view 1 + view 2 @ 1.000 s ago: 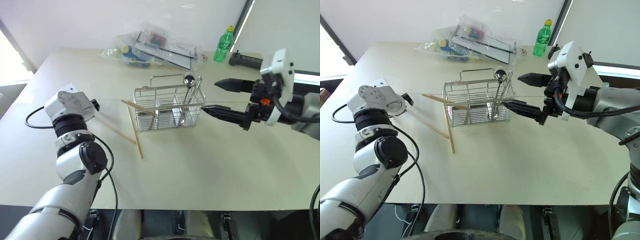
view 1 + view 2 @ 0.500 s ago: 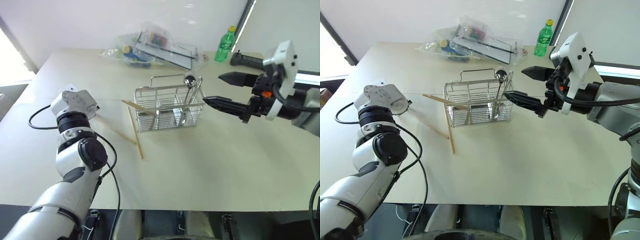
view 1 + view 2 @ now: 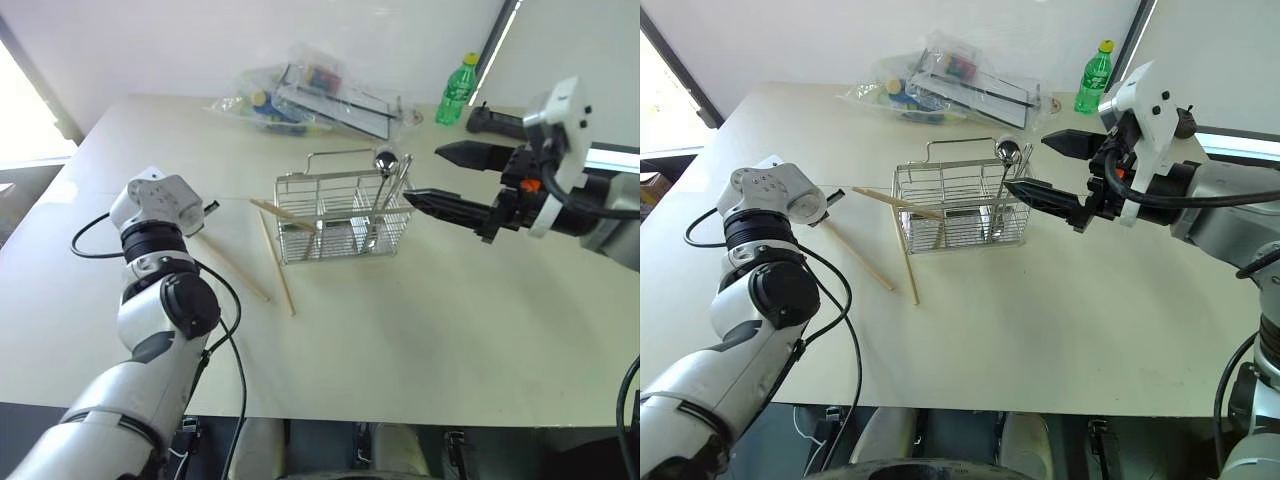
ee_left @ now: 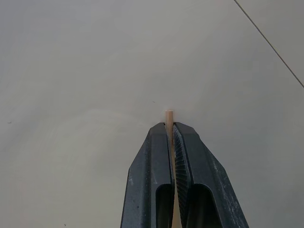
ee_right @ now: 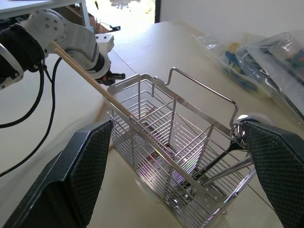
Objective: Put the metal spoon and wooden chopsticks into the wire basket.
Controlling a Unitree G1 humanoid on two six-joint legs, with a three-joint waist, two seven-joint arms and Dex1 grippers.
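Chopsticks lie left of the wire basket; left gripper pinches one's end, right gripper gapes beside it.

The desk has a plain cream top. Resting on it: the wire basket near centre, two wooden chopsticks just to its left, a clear plastic bag of items at the far edge, and a green bottle at the far right.
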